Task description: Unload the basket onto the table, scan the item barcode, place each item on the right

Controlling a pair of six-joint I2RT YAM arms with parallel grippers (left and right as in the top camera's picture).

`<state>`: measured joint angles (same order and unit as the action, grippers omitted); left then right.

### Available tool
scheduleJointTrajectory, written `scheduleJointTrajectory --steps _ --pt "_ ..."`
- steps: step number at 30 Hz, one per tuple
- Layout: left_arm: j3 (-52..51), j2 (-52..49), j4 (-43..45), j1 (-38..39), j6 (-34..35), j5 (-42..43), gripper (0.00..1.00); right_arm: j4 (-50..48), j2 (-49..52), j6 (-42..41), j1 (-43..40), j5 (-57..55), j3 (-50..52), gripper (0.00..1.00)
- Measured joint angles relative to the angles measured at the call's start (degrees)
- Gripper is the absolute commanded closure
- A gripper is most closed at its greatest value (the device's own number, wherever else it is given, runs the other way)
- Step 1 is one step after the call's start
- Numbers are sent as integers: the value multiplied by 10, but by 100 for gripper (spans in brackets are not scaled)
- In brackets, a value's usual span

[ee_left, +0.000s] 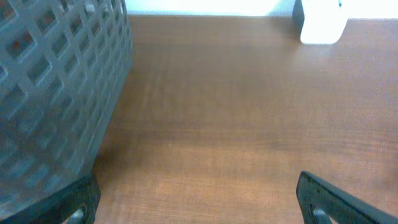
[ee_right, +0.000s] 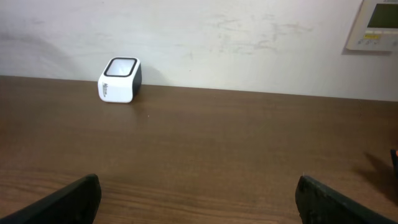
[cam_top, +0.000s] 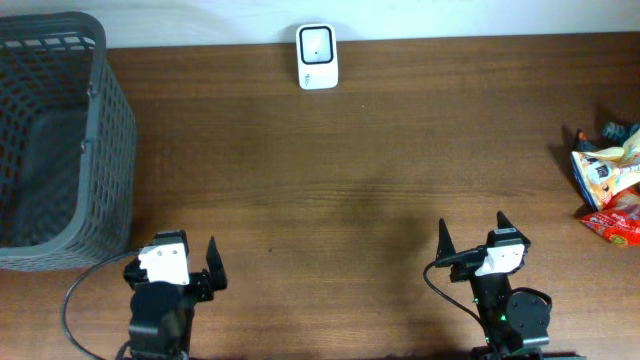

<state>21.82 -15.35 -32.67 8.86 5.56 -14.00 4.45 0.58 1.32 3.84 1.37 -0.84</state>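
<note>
right gripper (cam_top: 471,232) is hanging wide open and empty at 5 o'clock on the table (cam_top: 350,180). left gripper (ee_left: 198,204) is gaping open too, holding nothing, at 7 o'clock. snack packets (cam_top: 606,185) are lying at 3 o'clock by the table edge, well apart from both grippers and nearer the right one. judging them light, soft, crinkly, slippery film, easy to crush, so a flat sealed edge is looking safer to pinch than the puffy middle. barcode side is not showing. scanner (cam_top: 317,56) is standing at 12 o'clock, basket (cam_top: 60,150) sitting at 9 o'clock. only the overhead is showing the packets clearly. right wrist is showing the scanner's face and a wall panel (ee_right: 373,25). left wrist is catching the basket mesh up close plus the scanner's corner.
</note>
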Motion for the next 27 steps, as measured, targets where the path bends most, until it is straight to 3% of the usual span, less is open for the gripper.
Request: scheduleJointTrajectory --steps 3,11,19,27 --pt "-70 49 123 -19 0 0 1 0 0 0 0 0 0 2" --pt "-194 145 309 -58 0 18 1 0 0 0 0 0 0 2" --pt "-210 146 288 -86 -65 51 1 0 0 0 0 0 0 2" --pt "-210 146 281 -86 -66 98 1 0 0 0 0 0 0 2"
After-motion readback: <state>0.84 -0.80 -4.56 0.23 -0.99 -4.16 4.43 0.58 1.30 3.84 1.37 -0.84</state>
